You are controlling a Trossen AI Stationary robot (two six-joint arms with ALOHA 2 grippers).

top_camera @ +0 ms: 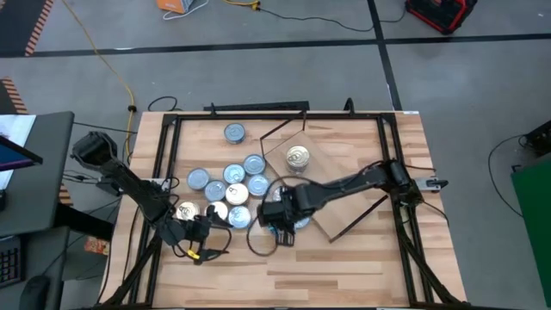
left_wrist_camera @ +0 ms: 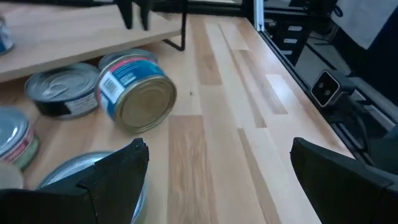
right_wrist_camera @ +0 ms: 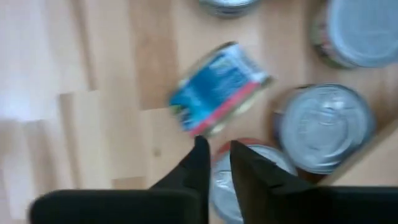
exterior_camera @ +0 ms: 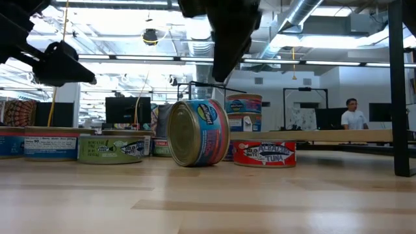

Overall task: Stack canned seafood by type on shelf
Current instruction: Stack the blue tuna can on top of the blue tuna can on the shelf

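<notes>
Low view: a blue-labelled tin [exterior_camera: 198, 132] stands on edge on the tabletop [exterior_camera: 208, 195].
Right pincer [right_wrist_camera: 214, 163] hovers above, nearly together, empty; left pincer [left_wrist_camera: 217, 171] wide apart.

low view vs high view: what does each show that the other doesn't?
Low view only: a blue-labelled can lying on its side on the table, a red-labelled tuna tin, and a person in the room behind. High view only: the left gripper at the table's near left, the right gripper over the tins. Both: the shelf with two stacked tins on it, the cluster of tins on the tabletop.
</notes>
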